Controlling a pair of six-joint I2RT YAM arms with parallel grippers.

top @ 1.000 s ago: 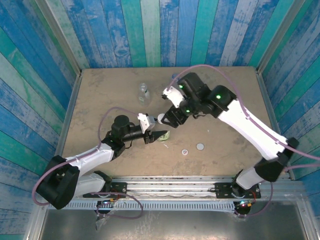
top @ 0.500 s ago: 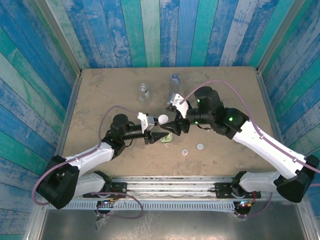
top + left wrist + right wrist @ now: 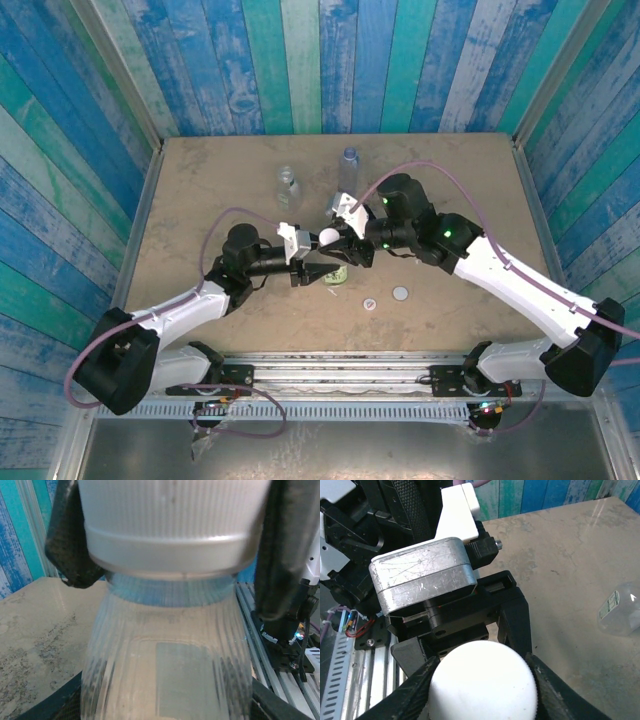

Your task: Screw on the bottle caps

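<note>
Left fingers (image 3: pixel 50 710) clamp a ribbed clear bottle (image 3: pixel 165 670); right fingers (image 3: pixel 281 555) pinch its white cap (image 3: pixel 170 525) at three and nine o'clock.

arms (image 3: pixel 510 275): white shells, black joints | cables (image 3: pixel 430 164): mauve | lamps (image 3: pixel 444 233): green | hand fingers (image 3: pixel 280 555): black, seemingly textured

light: bright, even | shadows: soft | blur: ribbed clear plastic bottle (image 3: pixel 165 670) between left fingers (image 3: pixel 40 707), round white plastic cap (image 3: pixel 482 680) between right fingers (image 3: pixel 412 690)
</note>
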